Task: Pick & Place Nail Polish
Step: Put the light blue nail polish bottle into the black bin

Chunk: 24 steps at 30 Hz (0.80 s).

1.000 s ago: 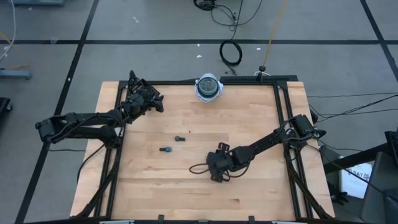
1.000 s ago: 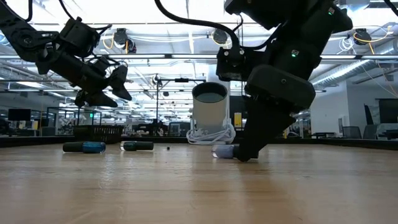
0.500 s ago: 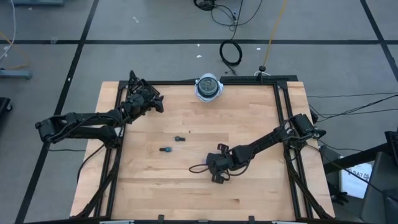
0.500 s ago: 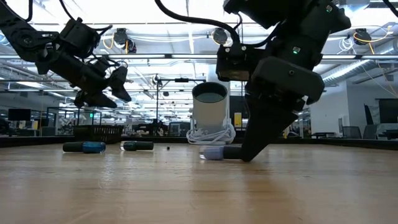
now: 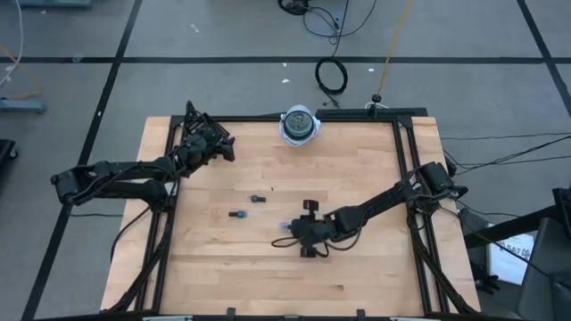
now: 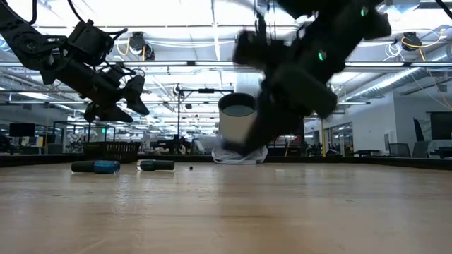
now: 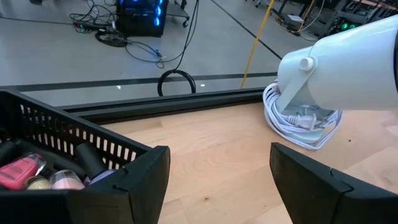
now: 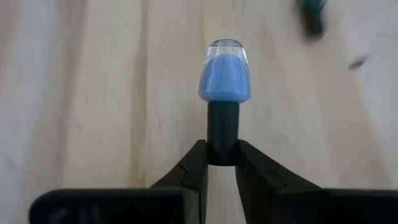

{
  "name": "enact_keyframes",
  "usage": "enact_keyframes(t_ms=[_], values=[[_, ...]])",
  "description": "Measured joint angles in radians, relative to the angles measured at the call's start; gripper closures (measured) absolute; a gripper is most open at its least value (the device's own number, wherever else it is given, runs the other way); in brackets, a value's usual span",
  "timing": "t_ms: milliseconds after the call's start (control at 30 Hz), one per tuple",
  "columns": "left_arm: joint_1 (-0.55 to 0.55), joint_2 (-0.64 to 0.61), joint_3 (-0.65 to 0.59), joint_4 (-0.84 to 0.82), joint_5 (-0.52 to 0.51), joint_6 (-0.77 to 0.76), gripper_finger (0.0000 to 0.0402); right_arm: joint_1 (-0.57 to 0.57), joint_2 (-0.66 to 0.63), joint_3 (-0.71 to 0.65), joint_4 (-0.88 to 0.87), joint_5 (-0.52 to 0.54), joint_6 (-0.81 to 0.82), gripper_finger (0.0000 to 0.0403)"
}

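My right gripper (image 8: 221, 163) is shut on a light-blue nail polish bottle (image 8: 224, 71) with a dark cap, above the table's middle (image 5: 285, 227). In the low view that arm is blurred and off the tabletop. Two more nail polish bottles lie on their sides left of the middle, one blue (image 5: 237, 215) (image 6: 97, 166) and one teal (image 5: 258, 199) (image 6: 157, 165). My left gripper (image 5: 223, 148) (image 7: 217, 180) hangs open in the air at the far left. It is beside a black basket (image 7: 59, 134) holding pink bottles (image 7: 25, 171). My right gripper pinches the bottle's dark cap (image 8: 222, 140) between its two fingertips, at the cap's free end. The fingers point toward the table's left, and the bottle sticks out past them in line with them, glass end foremost. The bottle is lifted clear of the table.
A white round device with a coiled white cord (image 5: 300, 125) (image 6: 239, 127) (image 7: 339, 68) stands at the far edge's middle. The black basket (image 5: 191, 123) sits at the far left corner. Bare wood (image 5: 357, 160) lies around the arms.
My right gripper has taken the light-blue bottle off the table. Half a second ago the bottle lay on the wood at its fingertips; now it is lifted clear. The gripper has risen, moved a little toward the table's left and turned at the wrist.
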Motion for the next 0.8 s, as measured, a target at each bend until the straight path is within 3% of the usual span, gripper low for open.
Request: enact_keyframes(t_ms=[133, 300, 433, 700, 800], values=[[-0.001, 0.0, 0.0, -0.002, 0.016, 0.0, 0.0131, 0.002, -0.009, -0.017, 0.15, 0.005, -0.064, 0.0356], [-0.008, 0.0, 0.0, -0.002, 0.026, -0.005, 0.0131, -0.013, -0.01, -0.146, 0.603, -0.172, -0.137, 0.0356], [-0.011, 0.0, 0.0, 0.0, 0.026, -0.003, 0.0131, -0.03, -0.016, -0.253, 0.85, -0.284, -0.13, 0.0356], [-0.011, 0.0, 0.0, 0.003, 0.025, 0.0, 0.0131, -0.045, -0.03, -0.366, 1.111, -0.365, -0.046, 0.0356], [-0.011, 0.0, 0.0, 0.003, 0.025, 0.0, 0.0131, -0.045, -0.031, -0.365, 1.2, -0.451, -0.023, 0.0356]])
